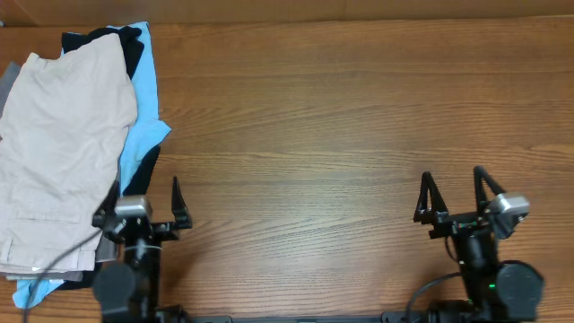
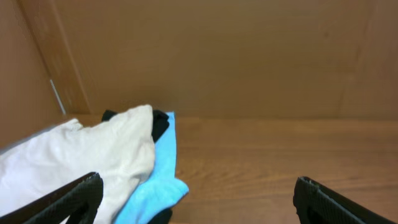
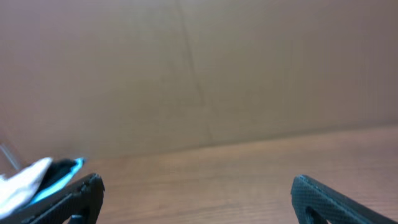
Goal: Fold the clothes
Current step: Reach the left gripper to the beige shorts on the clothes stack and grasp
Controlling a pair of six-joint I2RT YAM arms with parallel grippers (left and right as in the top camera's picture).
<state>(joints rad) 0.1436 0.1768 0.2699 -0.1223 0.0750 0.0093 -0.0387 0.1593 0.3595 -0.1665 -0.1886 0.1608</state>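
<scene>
Both grippers sit nearest, at the table's front edge: the left gripper (image 1: 143,196) and the right gripper (image 1: 452,179), two in all, each with fingers spread wide and holding nothing. Beyond them the wooden table (image 1: 359,108) carries one pile on its left side, just beside the left gripper. Khaki shorts (image 1: 58,152) lie on top, loosely laid rather than squared. Under them show one light-blue garment (image 1: 143,99), one black garment (image 1: 134,45) and a grey sliver (image 1: 7,81). No piece is spread out for folding, so the work looks either unstarted or between garments.

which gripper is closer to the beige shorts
Left. The left gripper is right at the edge of the beige shorts; the right gripper sits far off across the table, at the opposite side.
</scene>
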